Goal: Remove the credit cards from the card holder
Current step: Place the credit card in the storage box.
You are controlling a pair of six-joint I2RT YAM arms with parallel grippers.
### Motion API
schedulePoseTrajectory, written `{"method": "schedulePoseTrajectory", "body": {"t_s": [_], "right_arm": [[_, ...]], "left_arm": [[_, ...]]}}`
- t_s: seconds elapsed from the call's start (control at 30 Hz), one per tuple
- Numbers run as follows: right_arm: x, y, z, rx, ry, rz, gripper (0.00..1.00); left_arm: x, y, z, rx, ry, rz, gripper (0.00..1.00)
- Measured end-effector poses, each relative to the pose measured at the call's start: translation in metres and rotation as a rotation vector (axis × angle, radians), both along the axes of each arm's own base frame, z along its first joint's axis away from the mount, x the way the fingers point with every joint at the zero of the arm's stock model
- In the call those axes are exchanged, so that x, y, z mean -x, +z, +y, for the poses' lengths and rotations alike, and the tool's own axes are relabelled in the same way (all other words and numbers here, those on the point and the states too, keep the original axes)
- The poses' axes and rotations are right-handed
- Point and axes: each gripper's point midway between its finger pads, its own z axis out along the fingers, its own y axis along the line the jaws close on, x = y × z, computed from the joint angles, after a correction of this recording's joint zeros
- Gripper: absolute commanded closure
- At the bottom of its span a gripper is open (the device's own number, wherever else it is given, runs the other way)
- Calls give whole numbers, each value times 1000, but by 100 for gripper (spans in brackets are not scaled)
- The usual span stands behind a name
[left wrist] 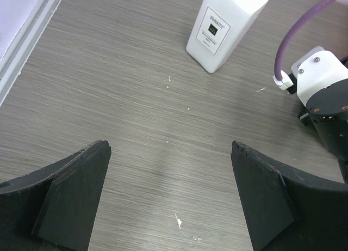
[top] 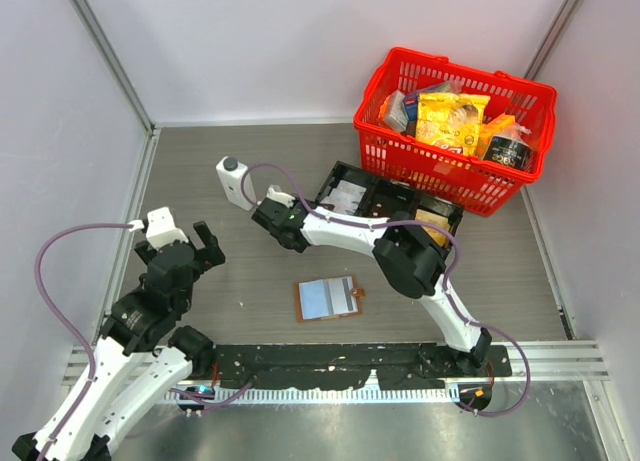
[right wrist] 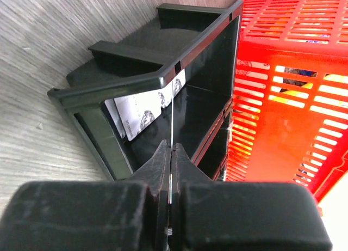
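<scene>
Your right tool (right wrist: 170, 148) is pressed together on a thin whitish credit card (right wrist: 172, 112), held edge-on at the black plastic tray's (right wrist: 136, 79) rim. Your left tool (left wrist: 169, 147) is spread. The brown leather-look bifold card holder (top: 328, 299) lies open on the grey bench (top: 200, 171).

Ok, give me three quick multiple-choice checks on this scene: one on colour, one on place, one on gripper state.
1. The basket is: A red; B blue; C green.
2. The card holder lies: A in the basket; B open on the table; C on a shelf.
3. The right gripper is: A open; B shut on a credit card; C out of view.
1 A, its mesh walls are red. 2 B, it lies flat, pockets showing. 3 B, the card shows edge-on, pinched in it.
</scene>
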Motion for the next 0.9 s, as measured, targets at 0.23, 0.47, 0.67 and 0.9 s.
{"method": "schedulePoseTrajectory", "body": {"t_s": [0.23,0.47,0.67,0.9], "right_arm": [[-7,-18,-6,70,28,-28,99],[-6,-45,-17,151,86,-16,95],[-8,-42,-17,144,110,-16,71],[-2,-32,-9,35,152,41,59]], "left_arm": [[-2,-3,2,-39,0,18,3],[-1,-1,3,-50,-3,11,3],[-1,-1,3,-51,-3,11,3],[-1,-1,3,-51,-4,11,3]]}}
